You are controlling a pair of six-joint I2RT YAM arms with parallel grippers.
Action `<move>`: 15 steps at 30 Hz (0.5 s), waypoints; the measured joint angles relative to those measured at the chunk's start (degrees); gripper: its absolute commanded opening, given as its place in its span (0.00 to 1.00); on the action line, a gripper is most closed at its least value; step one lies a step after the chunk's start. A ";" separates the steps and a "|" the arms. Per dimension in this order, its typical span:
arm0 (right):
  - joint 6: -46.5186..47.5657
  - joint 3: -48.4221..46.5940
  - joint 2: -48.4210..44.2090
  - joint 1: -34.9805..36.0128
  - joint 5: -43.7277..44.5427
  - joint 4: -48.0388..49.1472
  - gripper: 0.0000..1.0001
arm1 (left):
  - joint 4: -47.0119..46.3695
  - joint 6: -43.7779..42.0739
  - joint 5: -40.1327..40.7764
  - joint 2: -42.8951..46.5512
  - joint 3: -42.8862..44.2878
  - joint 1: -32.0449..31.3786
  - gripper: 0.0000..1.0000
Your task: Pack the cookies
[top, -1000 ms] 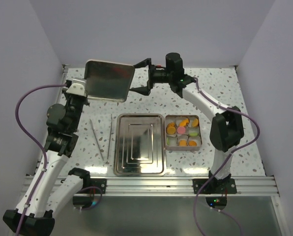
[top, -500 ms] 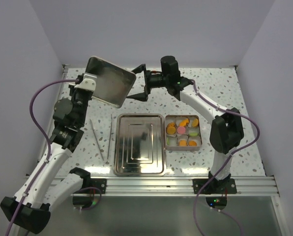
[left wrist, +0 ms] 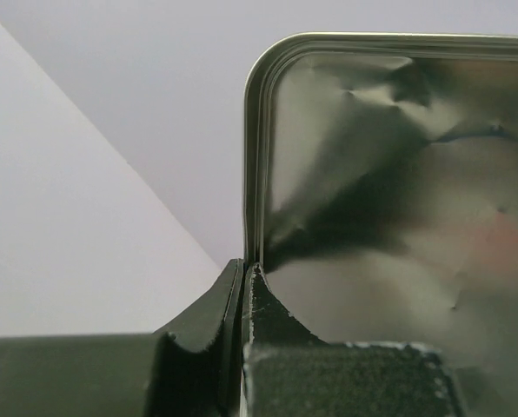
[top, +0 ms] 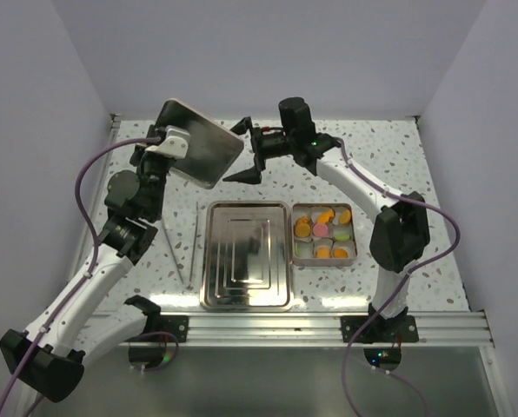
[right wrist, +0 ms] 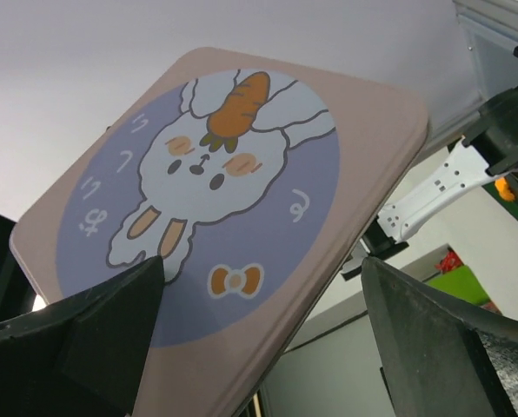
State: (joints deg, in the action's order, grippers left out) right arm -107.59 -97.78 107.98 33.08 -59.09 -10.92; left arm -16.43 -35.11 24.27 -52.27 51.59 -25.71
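The cookies (top: 322, 231), orange, green and one pink, lie in the compartments of a small square tin (top: 355, 248) at the right of the table. My left gripper (left wrist: 246, 271) is shut on the rim of the tin's lid (top: 200, 143) and holds it tilted in the air at the back left. The lid's shiny inside (left wrist: 398, 191) fills the right half of the left wrist view. Its pink rabbit-printed face (right wrist: 215, 200) fills the right wrist view. My right gripper (top: 247, 151) is open, its fingers either side of the lid's right edge without touching it.
A larger steel tray (top: 246, 254) lies in the middle of the table, next to the tin. Two thin metal sticks (top: 182, 243) lie on the table left of the tray.
My left arm has tilted the lid further. My right gripper has moved toward the front of the table and stays open.
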 measured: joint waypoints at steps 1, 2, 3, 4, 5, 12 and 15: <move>0.70 -0.26 0.00 0.00 -0.37 -0.63 0.98 | -0.44 -0.66 0.46 -0.22 0.09 -0.28 0.00; 1.25 -0.39 0.00 0.00 -0.57 -1.27 0.98 | -0.81 -1.27 0.96 -0.37 0.13 -0.48 0.00; 2.23 -0.70 0.04 0.02 -0.74 -2.49 0.98 | -1.25 -1.95 1.53 -0.50 0.13 -0.74 0.00; 3.45 -1.18 0.20 0.02 -0.96 -3.98 0.98 | -1.70 -2.62 1.88 -0.63 0.17 -0.96 0.00; 4.96 -1.81 0.44 0.04 -1.29 -5.66 0.98 | -2.12 -3.32 2.12 -0.74 0.26 -1.07 0.00; 9.29 -2.12 1.53 0.26 -2.16 -10.12 0.97 | -3.23 -5.22 2.95 -1.99 2.25 -1.49 0.00; 4.50 1.22 1.51 0.66 -1.84 -3.76 0.97 | -3.67 -5.07 3.87 -1.88 2.32 -2.60 0.00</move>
State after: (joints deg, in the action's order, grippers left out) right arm -103.09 -96.55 109.49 33.74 -60.93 -14.68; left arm -20.10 -40.18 28.14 -54.15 53.91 -28.32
